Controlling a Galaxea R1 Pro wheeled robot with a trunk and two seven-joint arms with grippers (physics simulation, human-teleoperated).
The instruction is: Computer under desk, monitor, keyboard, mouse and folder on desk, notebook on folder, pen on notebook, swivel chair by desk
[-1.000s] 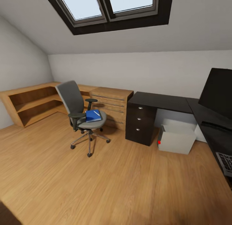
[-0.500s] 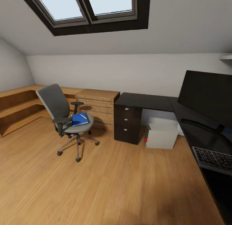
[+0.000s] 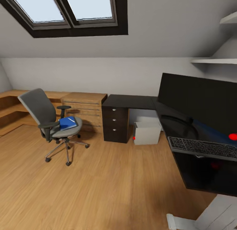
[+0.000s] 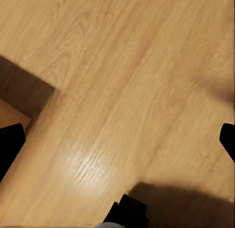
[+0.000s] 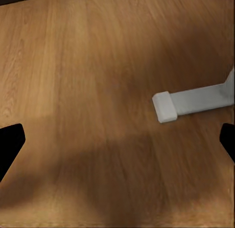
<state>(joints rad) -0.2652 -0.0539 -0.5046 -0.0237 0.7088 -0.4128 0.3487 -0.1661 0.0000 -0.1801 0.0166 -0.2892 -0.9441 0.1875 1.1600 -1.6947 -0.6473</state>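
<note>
head view has the folder [image 3: 68, 122] on the swivel chair [image 3: 49, 119]; wrist views: both hands spread over floor [image 4: 122, 81].

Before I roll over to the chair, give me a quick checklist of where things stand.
1. Computer under the desk: ok, it sits on the floor beneath the black top.
2. Monitor on the desk: ok.
3. Keyboard on the desk by the monitor: ok.
4. Folder off the swivel chair: not ok, it lies on the seat.
5. Mouse beside the keyboard: cannot tell.
6. Left gripper and right gripper free: ok, both open over bare wooden floor.
</note>
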